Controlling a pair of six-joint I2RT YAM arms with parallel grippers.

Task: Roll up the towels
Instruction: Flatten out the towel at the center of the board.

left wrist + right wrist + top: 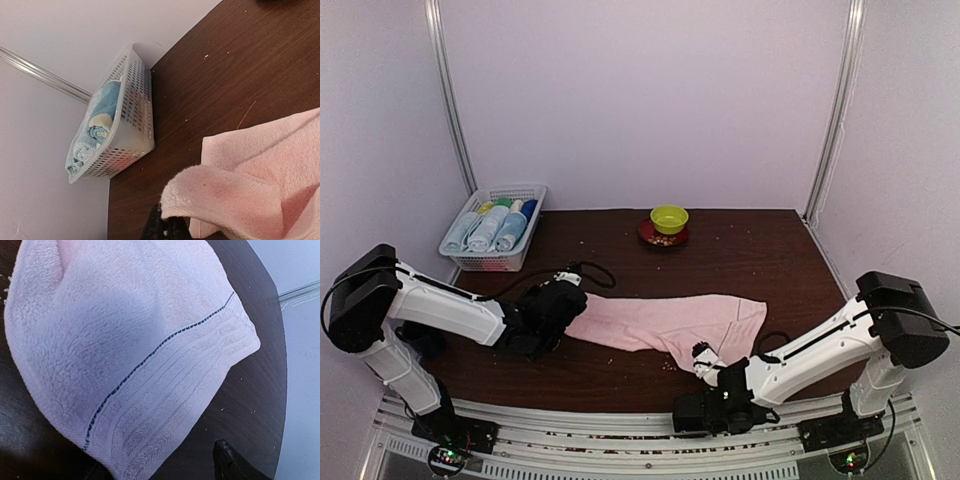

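A pale pink towel (660, 322) lies stretched left to right across the near half of the dark table. My left gripper (563, 318) is shut on its left end. In the left wrist view that end of the towel (240, 195) folds up over the gripper (170, 226). My right gripper (703, 355) is at the towel's near right corner, open. In the right wrist view the banded hem of the towel (150, 390) lies between the spread fingers of this gripper (157, 465), and one dark fingertip (222, 450) stands off the cloth on bare table.
A white mesh basket (532, 192) at the back left holds several rolled blue and pale towels (490, 228); it also shows in the left wrist view, where the basket (135, 100) sits at the table's corner. A yellow-green bowl (669, 218) sits on a red plate (650, 238) at the back centre.
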